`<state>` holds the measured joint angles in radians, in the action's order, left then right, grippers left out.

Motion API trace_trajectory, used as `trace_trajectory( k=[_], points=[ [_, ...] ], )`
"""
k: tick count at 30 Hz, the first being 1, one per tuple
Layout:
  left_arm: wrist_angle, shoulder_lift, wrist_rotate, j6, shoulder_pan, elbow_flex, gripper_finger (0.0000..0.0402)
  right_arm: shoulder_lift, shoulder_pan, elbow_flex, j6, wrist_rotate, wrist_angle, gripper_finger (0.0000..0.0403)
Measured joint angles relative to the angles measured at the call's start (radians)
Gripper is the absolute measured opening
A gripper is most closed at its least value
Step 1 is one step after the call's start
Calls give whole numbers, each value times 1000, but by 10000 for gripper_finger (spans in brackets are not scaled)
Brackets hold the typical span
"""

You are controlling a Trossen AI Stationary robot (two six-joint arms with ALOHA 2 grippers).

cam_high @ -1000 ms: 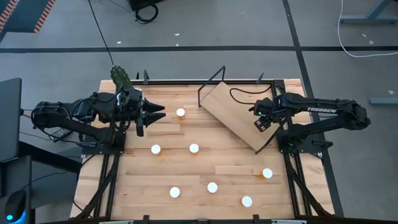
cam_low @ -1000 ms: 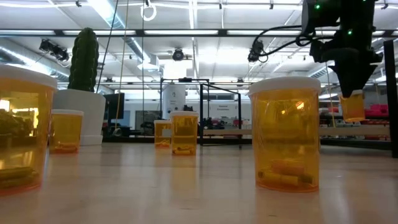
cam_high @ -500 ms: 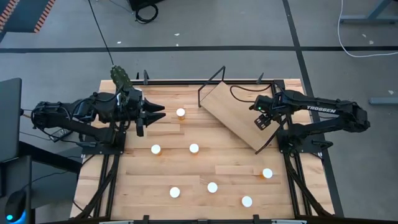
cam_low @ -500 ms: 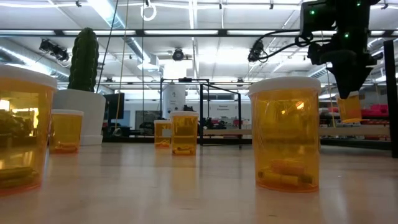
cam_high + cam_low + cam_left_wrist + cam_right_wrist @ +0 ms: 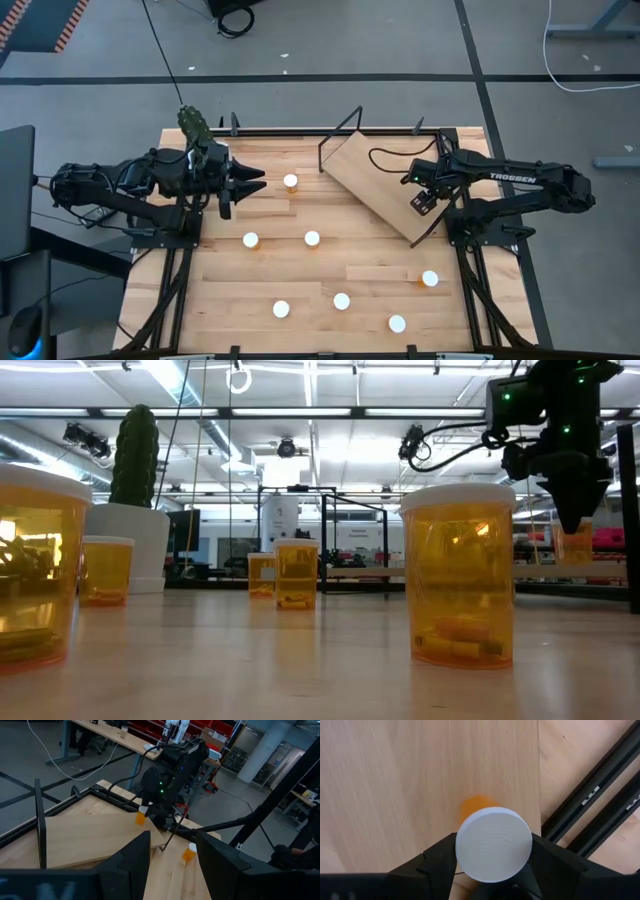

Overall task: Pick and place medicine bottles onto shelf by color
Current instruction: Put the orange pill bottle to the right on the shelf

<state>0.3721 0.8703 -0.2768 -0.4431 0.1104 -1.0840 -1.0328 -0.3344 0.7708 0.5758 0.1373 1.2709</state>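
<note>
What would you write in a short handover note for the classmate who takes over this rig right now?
Right claw: shut on a medicine bottle, held by its white cap above the shelf, near the board's right-hand lower edge.
Left claw: open, holding nothing, waiting at the table's left rear by the plant pot.
Done: no bottle stands on the shelf yet.
Left: set this bottle down, then fetch the seven loose bottles on the tabletop: one just in front of the left claw, the others across the middle and front.

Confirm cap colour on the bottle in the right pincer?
White cap, orange bottle beneath; right wrist view shows it best.
</note>
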Motion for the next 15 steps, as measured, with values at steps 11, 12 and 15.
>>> trace_trajectory(
  k=[11,12,15],
  points=[
    [0,0,0,0,0,0,167,0,0,0,28,5,14,237],
    [0,0,0,0,0,0,167,0,0,0,30,6,16,237],
    [0,0,0,0,0,0,167,0,0,7,45,8,30,237]
  ],
)
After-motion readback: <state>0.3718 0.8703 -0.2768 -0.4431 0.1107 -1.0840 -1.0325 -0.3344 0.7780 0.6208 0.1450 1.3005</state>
